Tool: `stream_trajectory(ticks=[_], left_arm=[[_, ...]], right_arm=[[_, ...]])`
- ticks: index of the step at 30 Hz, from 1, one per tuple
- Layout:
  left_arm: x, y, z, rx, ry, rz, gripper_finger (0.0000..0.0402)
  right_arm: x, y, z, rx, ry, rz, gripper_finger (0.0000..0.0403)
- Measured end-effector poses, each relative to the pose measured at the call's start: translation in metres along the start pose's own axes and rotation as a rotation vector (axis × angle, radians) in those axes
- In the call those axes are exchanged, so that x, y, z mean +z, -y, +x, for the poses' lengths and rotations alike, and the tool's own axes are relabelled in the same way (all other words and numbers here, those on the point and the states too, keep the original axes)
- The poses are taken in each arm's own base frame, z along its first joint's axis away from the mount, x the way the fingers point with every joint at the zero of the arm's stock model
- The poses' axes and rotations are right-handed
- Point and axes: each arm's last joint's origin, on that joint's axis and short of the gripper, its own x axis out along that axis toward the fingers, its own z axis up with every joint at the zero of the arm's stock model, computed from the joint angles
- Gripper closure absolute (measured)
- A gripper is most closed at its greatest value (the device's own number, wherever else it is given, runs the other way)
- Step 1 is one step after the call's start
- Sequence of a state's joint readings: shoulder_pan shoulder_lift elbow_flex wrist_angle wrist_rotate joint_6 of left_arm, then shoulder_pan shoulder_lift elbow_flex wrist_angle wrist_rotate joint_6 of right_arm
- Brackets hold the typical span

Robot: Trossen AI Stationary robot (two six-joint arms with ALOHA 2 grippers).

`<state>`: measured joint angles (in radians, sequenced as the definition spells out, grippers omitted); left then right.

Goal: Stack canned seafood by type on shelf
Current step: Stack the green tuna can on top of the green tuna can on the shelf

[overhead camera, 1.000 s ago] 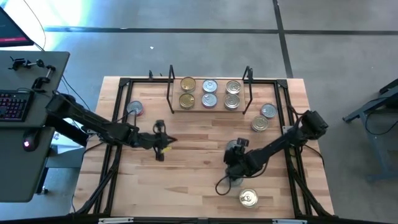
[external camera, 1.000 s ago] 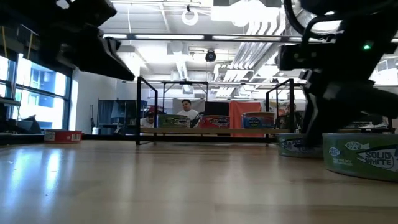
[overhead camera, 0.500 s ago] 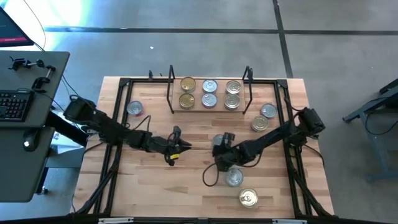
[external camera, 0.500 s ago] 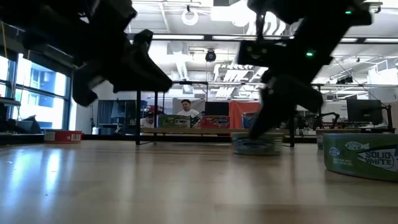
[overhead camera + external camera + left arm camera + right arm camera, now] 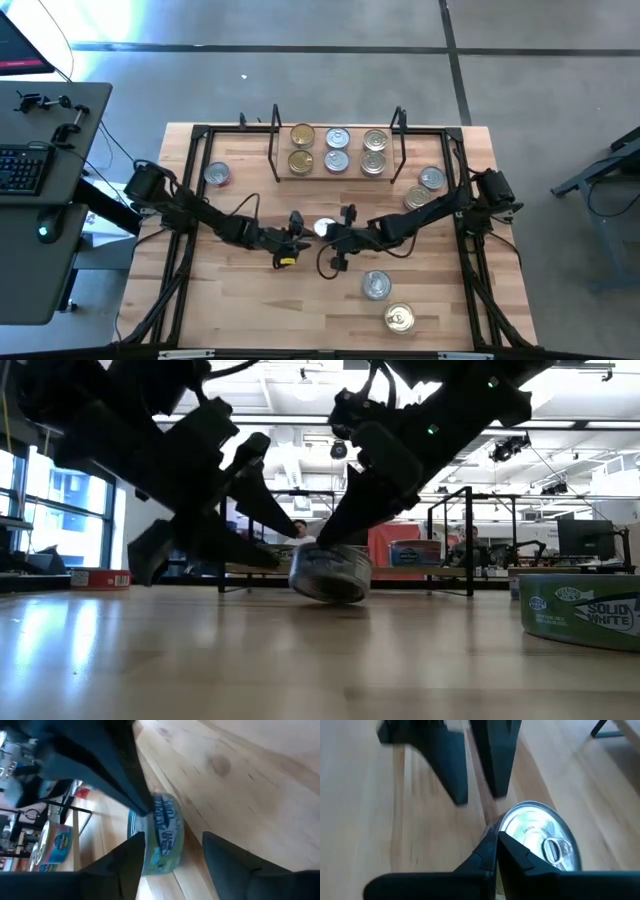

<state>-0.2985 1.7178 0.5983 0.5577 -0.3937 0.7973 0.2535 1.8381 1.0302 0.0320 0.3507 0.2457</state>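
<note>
At mid-desk, near of the shelf (image 5: 337, 150), the right gripper (image 5: 338, 234) pinches the rim of a silver-lidded tuna can (image 5: 325, 229), holding it tilted just above the desk (image 5: 300, 310). The left gripper (image 5: 297, 237), fingers spread and empty, sits immediately left of the can, the can lying between the two grippers. Judged a handover: the left gripper is aligned to take it.

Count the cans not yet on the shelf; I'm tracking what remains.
6: one red-labelled at the left, two right of the shelf at and, two near the front at and, one in the right tool. Arms may hide more.
</note>
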Motion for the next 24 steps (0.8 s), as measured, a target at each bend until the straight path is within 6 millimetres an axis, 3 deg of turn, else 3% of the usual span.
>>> stream_trajectory(ticks=[9, 17, 20, 24], left_arm=[[-0.007, 0.005, 0.014, 0.059, -0.024, 0.079, 0.0197], [-0.012, 0.004, 0.019, 0.078, -0.034, 0.035, 0.0198], [-0.012, 0.004, 0.019, 0.078, -0.032, 0.011, 0.0215], [-0.011, 0.005, 0.019, 0.066, -0.019, -0.027, 0.0268]], right_arm=[[0.003, 0.002, 0.000, -0.006, 0.024, 0.034, 0.0403], [0.006, 0.001, 0.000, -0.002, 0.049, 0.043, 0.0403], [0.006, 0.001, 0.000, -0.003, 0.050, 0.040, 0.0403], [0.006, 0.001, -0.001, -0.001, 0.050, 0.047, 0.0403]])
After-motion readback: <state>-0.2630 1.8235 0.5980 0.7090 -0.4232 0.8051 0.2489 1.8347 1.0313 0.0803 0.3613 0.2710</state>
